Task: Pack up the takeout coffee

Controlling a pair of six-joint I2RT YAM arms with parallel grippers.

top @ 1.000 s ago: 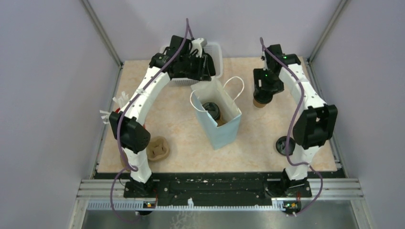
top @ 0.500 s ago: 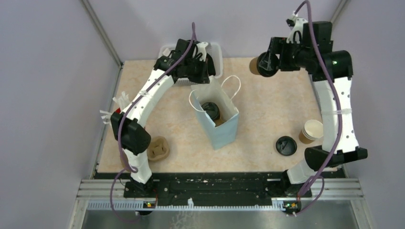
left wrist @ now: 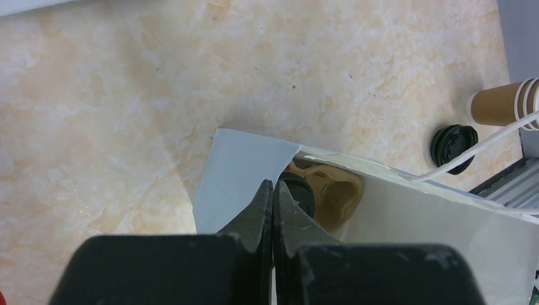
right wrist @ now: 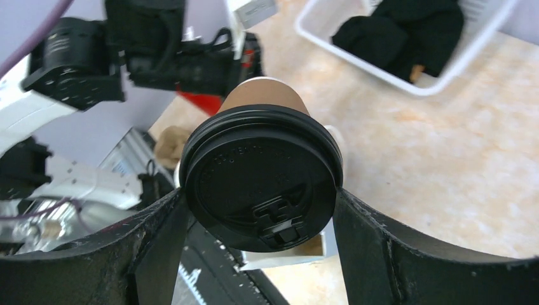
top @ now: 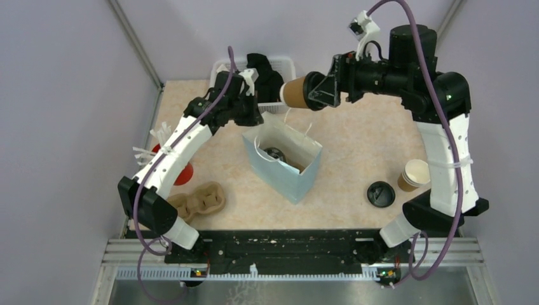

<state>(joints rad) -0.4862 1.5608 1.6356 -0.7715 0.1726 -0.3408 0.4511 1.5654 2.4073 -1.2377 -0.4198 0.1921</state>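
**Lidded coffee held in the air above the open bag**

The right gripper (top: 316, 90) is clamped on the takeout coffee (top: 293, 93). In the right wrist view its two fingers (right wrist: 372, 248) press on opposite sides of the rim of the black lid. The cup lies on its side in the air. Its lid faces the gripper and its brown bottom points toward the left arm's side. In the top view the cup hangs over the far edge of the paper bag (top: 274, 180), between the mouth of the bag and the white basket (top: 287, 63) at the back of the table. It rests on nothing.

The left gripper (left wrist: 272, 190) is closed on the rim of the bag at one corner. One finger lies on the pale blue outer wall and the other on the inner side, with the paper pinched between them. The bag stands upright near the middle of the table and its mouth is open.

Inside the bag a round black lid (left wrist: 302, 190) shows, with a brown shape (left wrist: 334, 197) just beside it. I cannot tell what the brown shape is.

To the right of the bag, near the base of the right arm, a loose lid (top: 381, 193) lies flat on the table. A stack of paper cups (top: 416, 173) stands just beside it. To the left of the bag, near the base of the left arm, sits the cup carrier (top: 202, 202). Behind it is a red cup (top: 183, 173), partly hidden under the left arm, with white straws (top: 152, 143) sticking out.
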